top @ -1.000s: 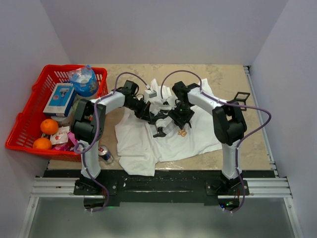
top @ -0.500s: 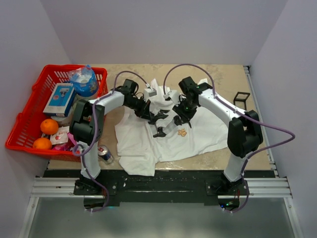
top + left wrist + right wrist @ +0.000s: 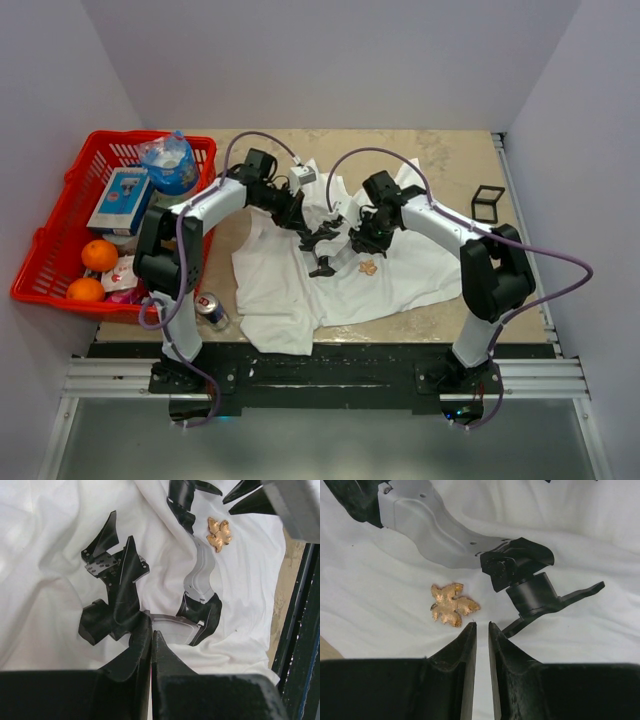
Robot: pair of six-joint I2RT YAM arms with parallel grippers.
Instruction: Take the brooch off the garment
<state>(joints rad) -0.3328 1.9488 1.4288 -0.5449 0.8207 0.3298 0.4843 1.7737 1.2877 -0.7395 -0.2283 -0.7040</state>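
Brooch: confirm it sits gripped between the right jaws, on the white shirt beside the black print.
Not right. The brooch is not gripped. In the right wrist view it lies free on the shirt, just up and left of the right gripper, whose jaws are empty with a slim gap between them. The rest holds: it is on the white shirt beside the black print.

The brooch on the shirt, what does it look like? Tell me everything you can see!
The brooch is tiny, tan-gold and shiny like metal, shaped like a little flower with bumpy rounded lobes. It lies flat on the white T-shirt, close beside the grey and black print but not on it. Nothing holds it: the right gripper hangs close by, fingertips a narrow gap apart, not touching it. Whether a pin fastens it to the cloth cannot be seen.
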